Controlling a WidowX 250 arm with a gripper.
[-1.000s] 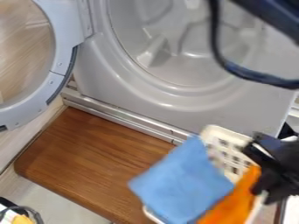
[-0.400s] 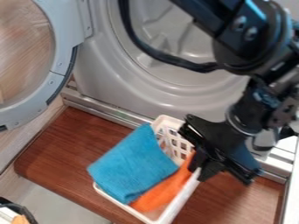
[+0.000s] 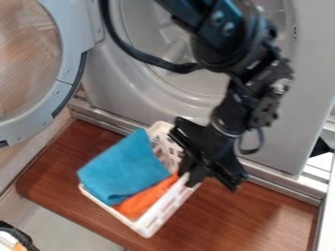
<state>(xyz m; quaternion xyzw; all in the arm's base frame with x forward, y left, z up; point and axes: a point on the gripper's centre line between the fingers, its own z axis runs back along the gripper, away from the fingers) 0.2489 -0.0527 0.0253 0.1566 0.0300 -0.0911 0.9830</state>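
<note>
The black gripper [image 3: 190, 175] is shut on the right-hand rim of a white plastic basket [image 3: 152, 221], at the lower middle of the view. Inside the basket, a blue cloth [image 3: 124, 168] covers the left part and hangs over the left rim. An orange cloth [image 3: 145, 200] lies beside it, nearer the gripper. The basket's holed back corner rises behind the cloths. Its underside is hidden, so I cannot tell whether it touches the wooden board.
A brown wooden board [image 3: 262, 213] lies below the basket. Behind it stands a grey front-loading machine [image 3: 275, 122] with an open drum. Its round door [image 3: 65, 63] is swung out at the left. A dark-rimmed object [image 3: 19, 235] is at the lower left corner.
The gripper and the basket with both cloths have moved together to the left from the lower right, over the board. More of the arm has come into view.
</note>
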